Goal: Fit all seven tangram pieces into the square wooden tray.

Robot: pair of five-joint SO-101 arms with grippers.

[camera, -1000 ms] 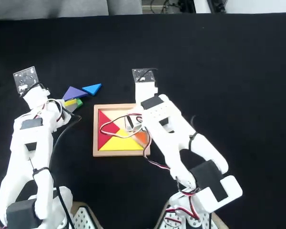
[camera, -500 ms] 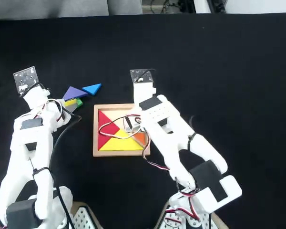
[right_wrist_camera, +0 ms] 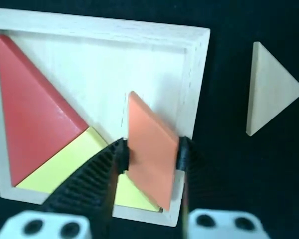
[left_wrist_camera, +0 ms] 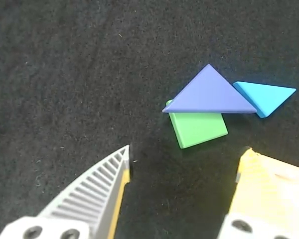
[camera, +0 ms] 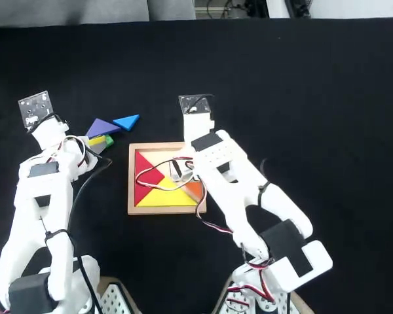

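The square wooden tray holds a red triangle and a yellow triangle. My right gripper is opening around an orange parallelogram, tilted over the tray's corner beside the yellow triangle. A plain wooden triangle lies just outside the tray. My left gripper stands open above the cloth, close to a green square. A purple triangle overlaps the square's edge, and a light blue triangle touches it.
The table is covered in black cloth, with wide free room to the right and at the back. The right arm reaches over the tray's right side and hides it in the high view. Both arm bases stand at the front edge.
The right gripper opened slightly over the tray around the orange parallelogram. The left arm has not moved.
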